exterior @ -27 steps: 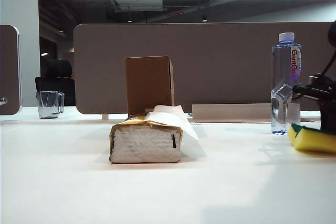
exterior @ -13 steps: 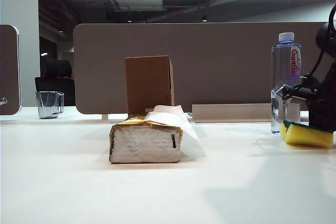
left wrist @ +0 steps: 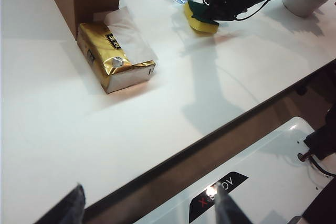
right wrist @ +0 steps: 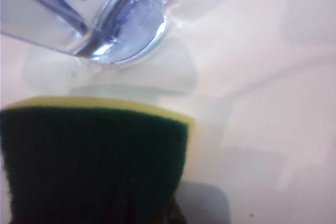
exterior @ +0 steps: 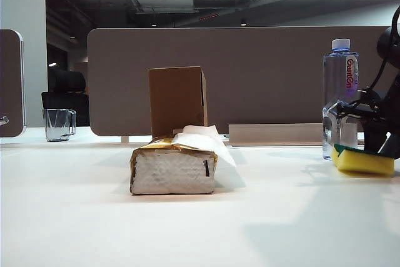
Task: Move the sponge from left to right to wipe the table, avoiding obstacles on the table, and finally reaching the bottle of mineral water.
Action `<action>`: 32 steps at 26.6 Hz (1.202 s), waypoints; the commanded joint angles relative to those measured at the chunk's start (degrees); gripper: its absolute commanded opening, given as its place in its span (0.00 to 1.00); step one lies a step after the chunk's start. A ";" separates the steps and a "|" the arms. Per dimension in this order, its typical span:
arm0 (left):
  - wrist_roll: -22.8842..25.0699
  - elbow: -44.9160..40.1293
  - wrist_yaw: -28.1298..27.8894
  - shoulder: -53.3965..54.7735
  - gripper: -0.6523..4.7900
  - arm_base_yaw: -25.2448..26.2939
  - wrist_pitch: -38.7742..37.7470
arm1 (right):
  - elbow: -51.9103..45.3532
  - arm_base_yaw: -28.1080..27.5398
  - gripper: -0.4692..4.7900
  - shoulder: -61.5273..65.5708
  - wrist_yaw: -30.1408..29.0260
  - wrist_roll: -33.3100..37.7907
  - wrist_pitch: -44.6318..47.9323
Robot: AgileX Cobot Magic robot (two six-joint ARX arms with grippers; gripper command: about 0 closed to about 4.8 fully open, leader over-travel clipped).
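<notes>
Yellow foam sponge with its dark green scouring layer (exterior: 363,160) lies flat at the right edge of the frame on the white tabletop (exterior: 187,223), just beside the clear plastic mineral water bottle (exterior: 340,98), long axis running left to right, green face up. Right gripper (exterior: 382,134) sits over it; whether its jaws grip cannot be told. Left gripper (left wrist: 149,208) hangs spread at the near table edge. Releasing cleanly, without nudging the bottle, looks the aim

Red "Ganten" lettering on the bottle (exterior: 340,95) label.
</notes>
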 commanded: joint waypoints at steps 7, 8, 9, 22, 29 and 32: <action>0.00 0.20 0.28 0.00 0.70 -0.04 0.74 | -1.46 -0.77 0.43 -1.05 2.84 -0.11 -7.61; 0.00 0.20 0.28 0.00 0.70 -0.04 0.74 | -1.46 -0.81 0.43 -1.57 2.84 -0.11 -7.63; 0.00 0.20 0.28 0.00 0.70 -0.04 0.72 | -1.46 -0.81 0.43 -2.10 2.84 -0.11 -7.65; 0.00 0.20 0.31 0.00 0.70 -0.04 0.72 | -1.40 -1.60 0.73 -5.07 -2.64 -0.02 -7.39; 0.00 0.20 0.28 0.00 0.70 -0.04 0.72 | 1.20 -1.66 0.73 -5.68 -2.64 -0.09 -8.20; 0.00 0.20 0.28 0.00 0.70 -0.04 0.74 | 3.21 -1.92 0.73 -5.81 -2.67 -0.11 -9.38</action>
